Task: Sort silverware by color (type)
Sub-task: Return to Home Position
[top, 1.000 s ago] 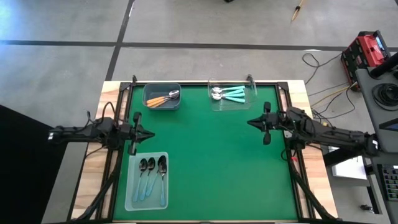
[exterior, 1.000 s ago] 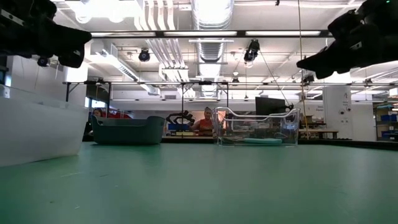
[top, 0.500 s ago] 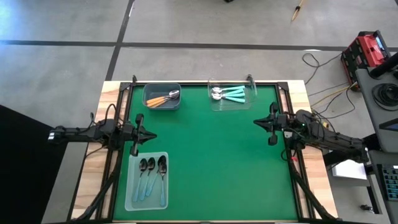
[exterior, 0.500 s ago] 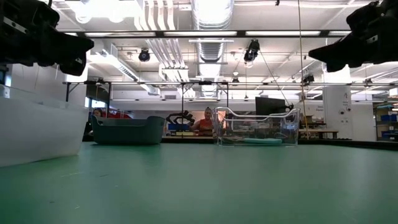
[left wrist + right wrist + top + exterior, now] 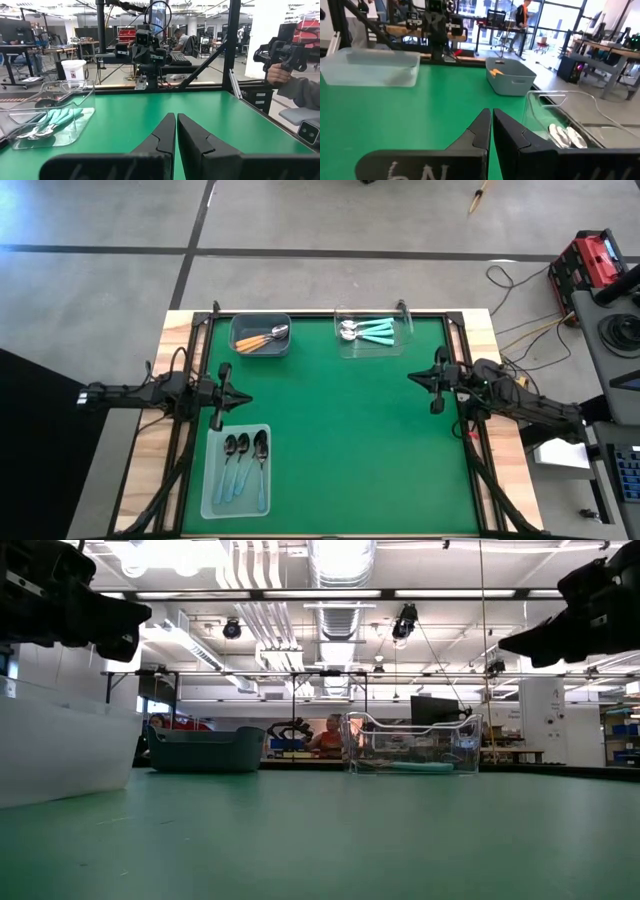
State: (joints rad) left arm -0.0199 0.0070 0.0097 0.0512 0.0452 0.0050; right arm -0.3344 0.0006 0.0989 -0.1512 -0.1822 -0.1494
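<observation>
both end effectors are held clenched and empty above the green surface [image 5: 340, 440]: the left end effector [image 5: 243, 396] over its left side, the right end effector [image 5: 412, 378] over its right side. the orange-handled spoons [image 5: 258, 340] are seen in a grey bin [image 5: 284, 350] at the surface's far left corner. the teal-handled spoons [image 5: 375, 331] lie in a clear bin [image 5: 400, 345] along its far edge. the dark-bowled spoons [image 5: 245, 446] lie in a translucent tray [image 5: 215, 505] at its near left, just nearward of the left end effector. the pressed-together fingers [image 5: 162, 137] are shown plainly only by the wrist views. in the low view the orange-handled spoons are hidden by the grey bin's wall. a person's hand [image 5: 278, 75] gripping a dark device is caught by the left wrist view alone, beyond the surface's edge.
</observation>
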